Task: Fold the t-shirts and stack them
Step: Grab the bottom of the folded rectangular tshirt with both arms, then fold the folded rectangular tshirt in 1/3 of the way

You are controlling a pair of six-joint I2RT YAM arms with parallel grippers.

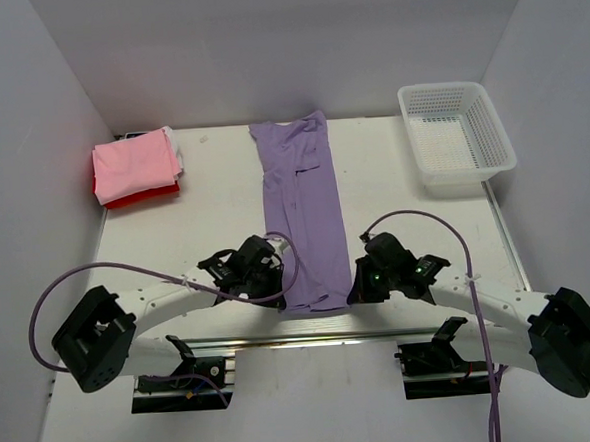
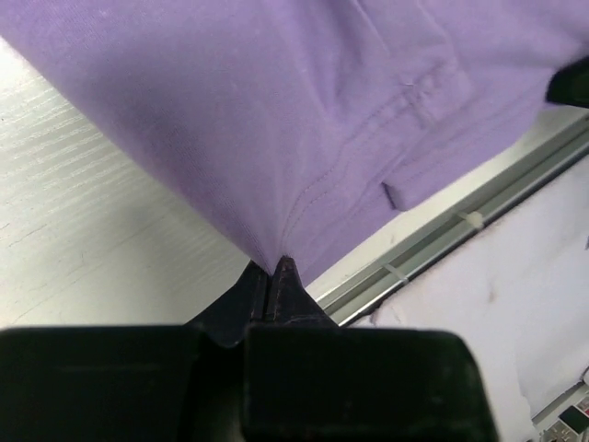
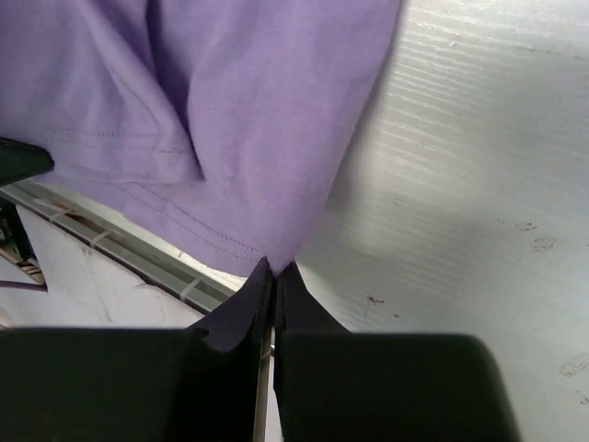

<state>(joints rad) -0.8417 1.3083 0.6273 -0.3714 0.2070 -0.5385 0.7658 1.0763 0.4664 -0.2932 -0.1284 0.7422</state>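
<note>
A lavender-purple t-shirt (image 1: pixel 299 211) lies folded into a long strip down the middle of the table, collar end far, hem end near. My left gripper (image 1: pixel 279 285) is shut on the hem's near left corner, and the purple cloth (image 2: pixel 304 120) rises pinched out of its tips (image 2: pixel 278 267). My right gripper (image 1: pixel 351 290) is shut on the near right corner; the fabric (image 3: pixel 230 110) is drawn to a point between its jaws (image 3: pixel 274 269). A folded pink t-shirt (image 1: pixel 134 164) rests on a red t-shirt (image 1: pixel 143 197) at the far left.
A white mesh basket (image 1: pixel 456 131) stands at the far right. A metal rail (image 1: pixel 312 338) runs along the table's near edge just in front of the shirt's hem. White walls enclose the table on three sides.
</note>
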